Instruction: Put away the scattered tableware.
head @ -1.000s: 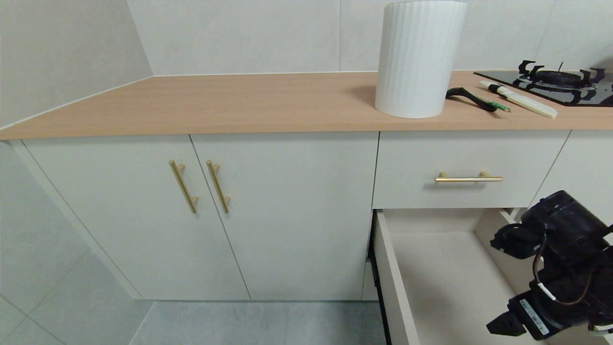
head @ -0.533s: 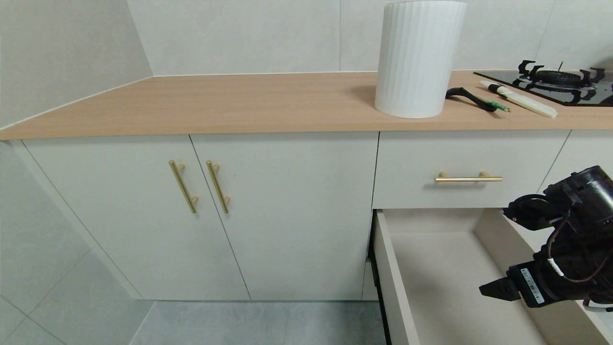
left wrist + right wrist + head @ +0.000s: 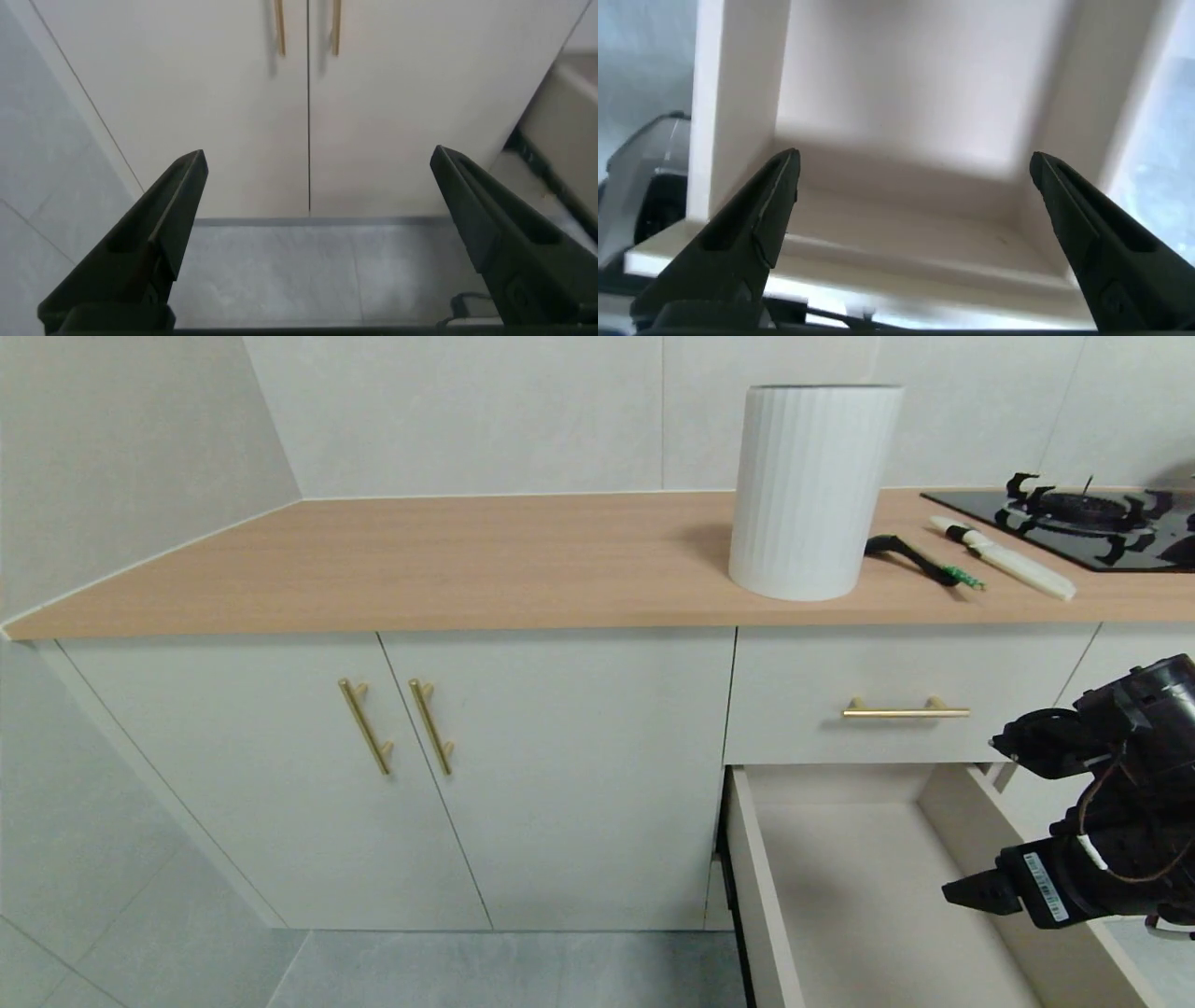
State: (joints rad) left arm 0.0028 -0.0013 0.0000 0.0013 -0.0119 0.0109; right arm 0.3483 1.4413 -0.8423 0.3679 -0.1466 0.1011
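Observation:
On the wooden counter (image 3: 467, 560), a black-handled utensil with a green tip (image 3: 920, 560) and a white-handled knife (image 3: 1006, 558) lie to the right of a tall white ribbed container (image 3: 810, 490). Below them a lower drawer (image 3: 758, 896) stands pulled out. My right gripper (image 3: 971, 894) hangs over the drawer's right side, open and holding nothing. In the right wrist view it (image 3: 913, 163) faces the drawer's pale inside (image 3: 906, 84). My left gripper (image 3: 318, 159) is open and faces the double cabinet doors (image 3: 392, 93) low down.
A black gas hob (image 3: 1074, 513) sits at the counter's far right. Above the open drawer is a shut drawer with a brass handle (image 3: 904, 712). Two brass handles (image 3: 397, 726) mark the cabinet doors. Grey tiled floor (image 3: 420, 971) lies in front.
My right arm rose from low over the drawer, up and to the right. Since half a second ago the head camera has shifted, so the whole scene sits lower in the picture.

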